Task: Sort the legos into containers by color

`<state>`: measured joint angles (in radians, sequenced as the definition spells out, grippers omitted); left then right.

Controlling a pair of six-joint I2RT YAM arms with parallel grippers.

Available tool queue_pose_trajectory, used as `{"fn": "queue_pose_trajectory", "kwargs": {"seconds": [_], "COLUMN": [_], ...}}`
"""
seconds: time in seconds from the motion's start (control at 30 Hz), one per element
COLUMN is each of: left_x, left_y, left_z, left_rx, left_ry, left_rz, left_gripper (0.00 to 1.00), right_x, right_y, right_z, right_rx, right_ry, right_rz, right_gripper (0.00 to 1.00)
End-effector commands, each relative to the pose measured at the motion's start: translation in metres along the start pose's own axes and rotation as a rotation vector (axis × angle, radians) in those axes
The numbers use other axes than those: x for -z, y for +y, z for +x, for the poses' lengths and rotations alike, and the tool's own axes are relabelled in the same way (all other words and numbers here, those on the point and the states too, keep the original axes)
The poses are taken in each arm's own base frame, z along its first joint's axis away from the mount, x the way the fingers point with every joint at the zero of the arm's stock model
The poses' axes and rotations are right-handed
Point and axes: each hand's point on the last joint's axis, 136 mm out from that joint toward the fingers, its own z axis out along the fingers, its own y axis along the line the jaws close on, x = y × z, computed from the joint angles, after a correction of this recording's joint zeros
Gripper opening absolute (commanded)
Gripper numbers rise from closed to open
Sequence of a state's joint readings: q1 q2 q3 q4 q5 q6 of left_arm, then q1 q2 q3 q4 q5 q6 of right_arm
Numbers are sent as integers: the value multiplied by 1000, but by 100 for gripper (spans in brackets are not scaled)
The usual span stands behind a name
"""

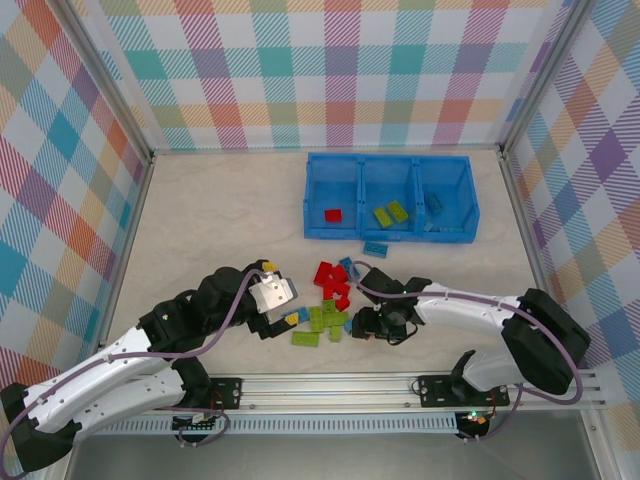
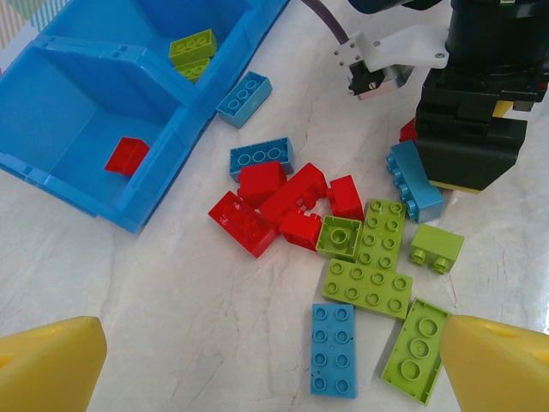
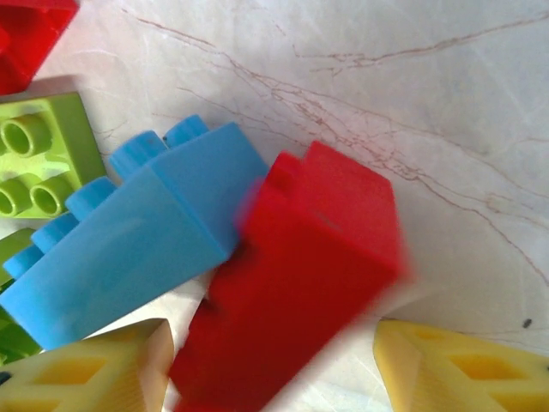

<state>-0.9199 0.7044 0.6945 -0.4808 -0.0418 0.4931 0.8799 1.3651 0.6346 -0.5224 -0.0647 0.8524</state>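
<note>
The legos lie in a loose pile (image 1: 330,300) of red, lime green and light blue bricks on the table. The containers are three compartments of a blue tray (image 1: 390,160): a red brick (image 1: 333,214) in the left one, green bricks (image 1: 390,213) in the middle one, blue ones (image 1: 435,205) in the right one. My right gripper (image 3: 274,378) is down at the pile's right side, open, with a blurred red brick (image 3: 309,257) between its yellow fingers (image 3: 463,369) and a gap at the right finger. My left gripper (image 2: 274,369) hangs wide open over a flat blue brick (image 2: 334,349).
One blue brick (image 1: 376,247) lies just outside the tray's front wall. In the left wrist view the right arm's black wrist housing (image 2: 470,129) stands close over the pile's far side. A tilted blue brick (image 3: 129,249) leans against the red one. Checked walls enclose the table.
</note>
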Motion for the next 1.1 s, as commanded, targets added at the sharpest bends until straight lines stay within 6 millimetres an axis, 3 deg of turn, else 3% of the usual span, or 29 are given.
{"fn": "queue_pose_trajectory", "kwargs": {"seconds": [0.0,0.1,0.33,0.57,0.67,0.83,0.93,1.07], "left_x": [4,4,5,6,7,6,2,7], "left_y": [0,-1,-4,-6,-4,6,13,41], "left_z": [0,0,0,-1,-3,-6,-7,-19], "left_rx": [-10,-12,-21,-21,-18,35,92,236], "left_ry": [-3,-5,-6,-16,-24,-33,-17,11], "left_rz": [8,10,28,39,33,-24,-53,-170], "left_gripper": [100,100,100,100,100,100,100,100], "right_x": [-8,-2,11,55,85,129,145,153], "right_y": [-42,-49,-41,-29,-10,43,75,104], "right_z": [-7,-13,-21,-47,-72,-131,-169,-222], "right_rx": [2,24,32,120,174,290,330,358], "right_ry": [-62,-101,-188,-331,-421,-579,-640,-692], "right_rz": [195,235,163,156,110,9,-52,-83], "right_gripper": [59,48,28,24,23,23,23,23]}}
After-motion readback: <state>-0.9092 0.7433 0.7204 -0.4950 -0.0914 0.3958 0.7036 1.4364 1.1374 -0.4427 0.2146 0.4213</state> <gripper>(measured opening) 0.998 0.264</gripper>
